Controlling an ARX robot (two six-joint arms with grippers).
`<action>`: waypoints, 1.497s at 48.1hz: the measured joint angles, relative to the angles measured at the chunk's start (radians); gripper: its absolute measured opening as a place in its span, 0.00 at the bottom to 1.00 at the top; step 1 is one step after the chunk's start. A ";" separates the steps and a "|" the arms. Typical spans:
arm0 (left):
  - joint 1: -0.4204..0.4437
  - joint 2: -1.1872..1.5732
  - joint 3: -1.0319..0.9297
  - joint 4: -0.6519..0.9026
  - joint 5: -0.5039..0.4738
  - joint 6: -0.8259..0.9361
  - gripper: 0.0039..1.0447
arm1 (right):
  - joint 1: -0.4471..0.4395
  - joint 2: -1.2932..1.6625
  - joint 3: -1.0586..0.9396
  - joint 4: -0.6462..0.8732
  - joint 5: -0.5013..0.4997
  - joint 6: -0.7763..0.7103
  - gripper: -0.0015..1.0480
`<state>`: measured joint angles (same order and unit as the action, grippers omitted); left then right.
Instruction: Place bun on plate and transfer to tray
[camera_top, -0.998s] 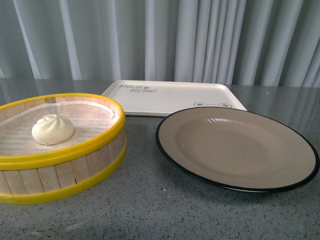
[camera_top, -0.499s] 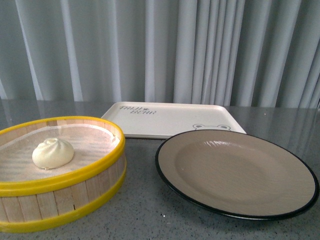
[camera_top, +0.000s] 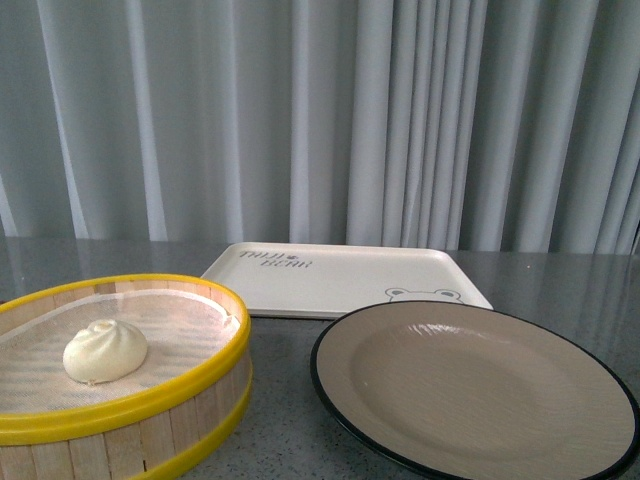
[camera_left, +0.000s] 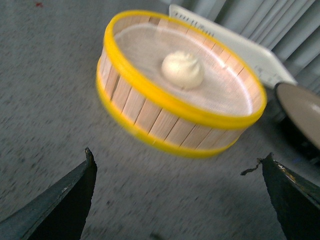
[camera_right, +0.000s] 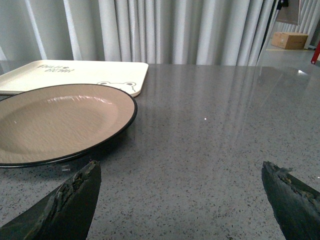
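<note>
The bun (camera_top: 105, 351) sits inside the yellow-rimmed steamer basket (camera_top: 190, 385). The plate (camera_top: 470, 390) lies just beside the basket on its right, and the tray (camera_top: 340, 280) is behind both on the grey table (camera_top: 560, 280). The left gripper (camera_left: 177, 155) hovers short of the basket with its fingers spread wide, and the right gripper (camera_right: 180, 163), equally wide apart, hangs near the plate's rim.

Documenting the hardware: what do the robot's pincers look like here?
Only fingertips show, in the wrist views. The left pincer has two dark, near-black tapering fingers ending in points. The right pincer looks alike, with rough, chipped edges. No cables or markings are visible.
</note>
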<state>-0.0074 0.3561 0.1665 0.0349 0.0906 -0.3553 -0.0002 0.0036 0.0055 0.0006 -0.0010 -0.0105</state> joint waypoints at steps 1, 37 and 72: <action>0.000 0.035 0.019 0.035 0.004 -0.016 0.94 | 0.000 0.000 0.000 0.000 0.000 0.000 0.92; -0.255 0.956 0.755 -0.048 -0.198 0.444 0.94 | 0.000 0.000 0.000 0.000 0.000 0.000 0.92; -0.262 1.175 0.870 -0.108 -0.280 0.446 0.94 | 0.000 0.000 0.000 0.000 0.000 0.000 0.92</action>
<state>-0.2699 1.5307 1.0363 -0.0727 -0.1894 0.0906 -0.0002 0.0036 0.0055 0.0006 -0.0013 -0.0105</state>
